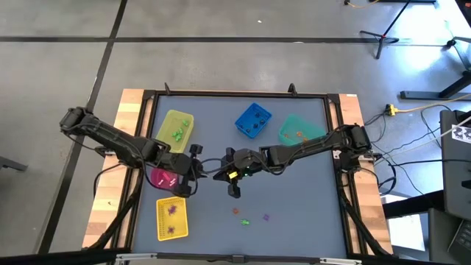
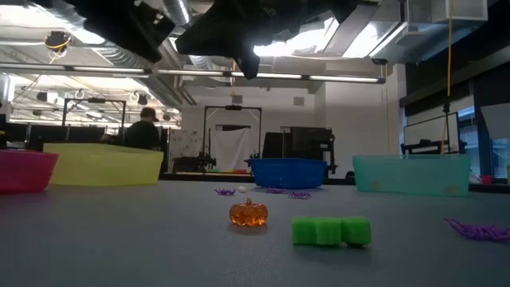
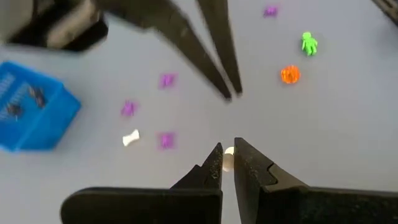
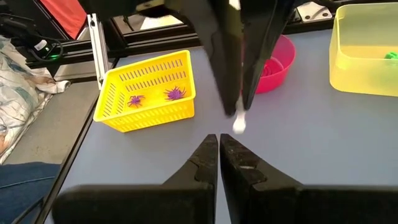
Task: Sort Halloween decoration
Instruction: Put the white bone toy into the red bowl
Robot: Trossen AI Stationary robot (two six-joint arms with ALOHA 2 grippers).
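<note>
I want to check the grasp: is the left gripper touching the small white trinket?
Touching. The right wrist view shows the white trinket pinched at the tips of the shut left gripper.

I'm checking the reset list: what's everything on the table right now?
Rectangular yellow plastic bin: one, yellow, upper left in the high view, green trinkets inside.
Blue plastic bin: one, blue, upper centre, dark trinkets inside.
Teal plastic bin: one, teal, upper right.
Pink plastic bowl: one, pink, left.
Slotted yellow plastic basket: one, yellow, lower left, two purple spiders inside.
Loose trinkets: orange pumpkin, green figure, white bone, at least four purple pieces; centre.
Left gripper: one, dark, centre, jaws shut on small white trinket.
Right gripper: one, dark, centre, jaws shut, empty.
</note>
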